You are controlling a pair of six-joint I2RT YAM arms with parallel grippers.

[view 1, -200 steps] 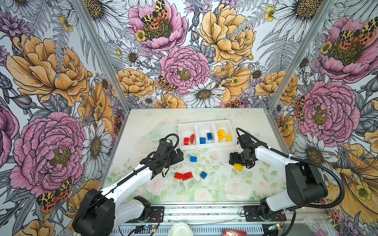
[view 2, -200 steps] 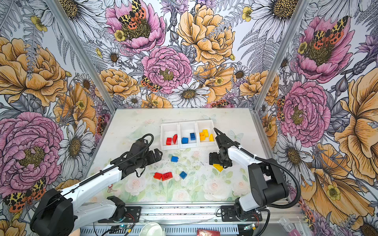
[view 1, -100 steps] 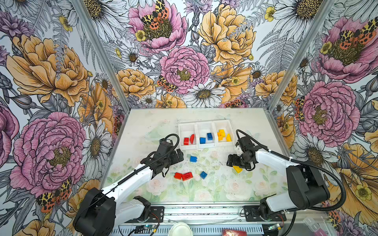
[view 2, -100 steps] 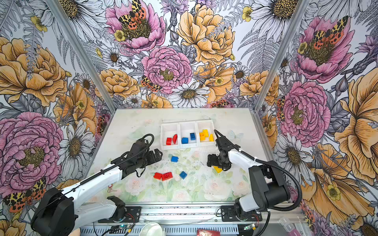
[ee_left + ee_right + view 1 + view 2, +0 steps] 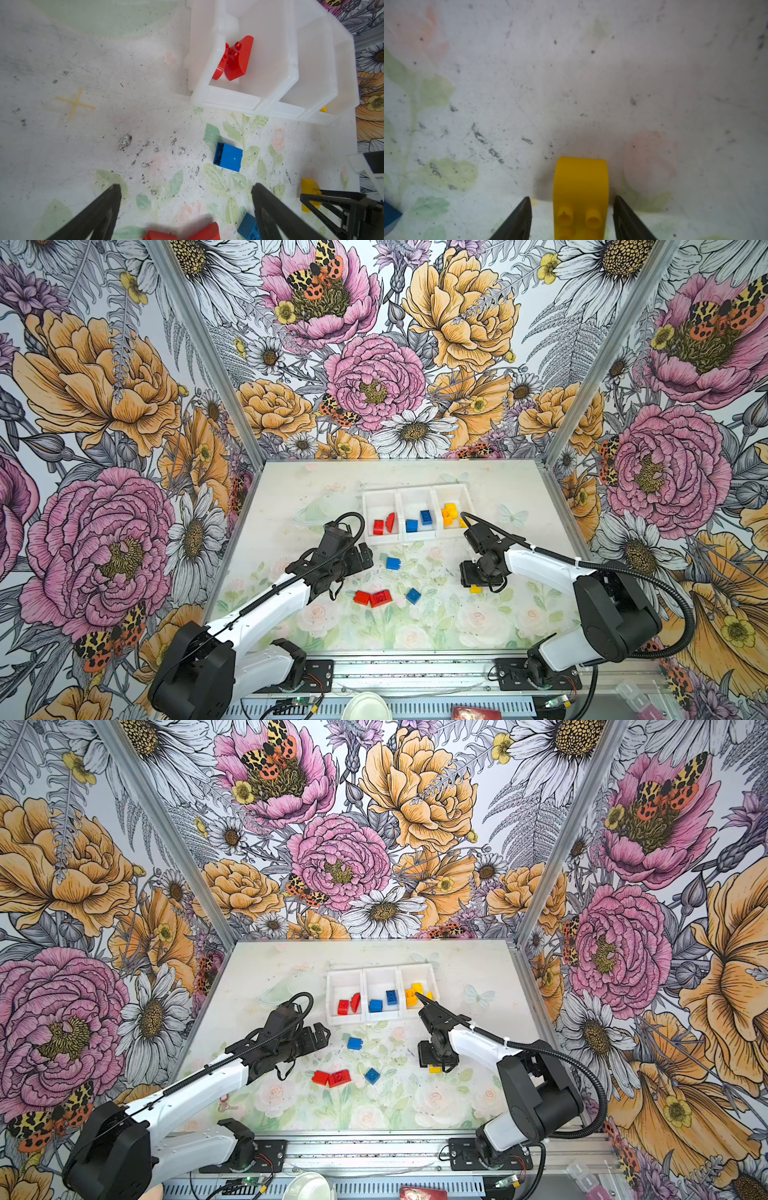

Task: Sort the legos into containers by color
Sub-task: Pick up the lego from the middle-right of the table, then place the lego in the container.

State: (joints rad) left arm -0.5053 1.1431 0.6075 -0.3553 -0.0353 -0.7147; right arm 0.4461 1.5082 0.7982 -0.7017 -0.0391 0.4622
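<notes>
Step in hand: pick of yellow sloped brick [image 5: 581, 187] off the tabletop [image 5: 519, 497], roughly midway between near and far edges, toward right edge.
Right fingers [image 5: 519, 218] apart, straddling it, gap on both sides, not clamped yet. Brick off-centre in that gap, tighter on 1 side. Studs at the wrist-camera end, curved slope beyond.
Left fingers [image 5: 99, 212] wide apart, holding nothing, hovering over bare tabletop just beside 2 loose red bricks [image 5: 372, 598].
Containers [image 5: 365, 1021] near far edge, right of centre: red bin [image 5: 380, 502] with 2 inside, blue bin [image 5: 417, 499] with 2, yellow bin [image 5: 444, 493] with several. Loose on tabletop besides: 2 blue bricks [image 5: 392, 563].

Risks, judged from here:
- Off-centre squeeze: contact on 1 side first, then shove or spin of brick, ending in a corner pinch.
- Pads landing on the curved slope instead of flat sides: squirt-out under pressure.
- Shallow bite at the tips only: drop on lift or mid-carry, possibly into blue bin.
- Yellow bin already crowded toward its front wall: bounce-out if released from too high.
- Left arm parked mid-tabletop: clear now, but possible crossing with a carry toward the tray.
</notes>
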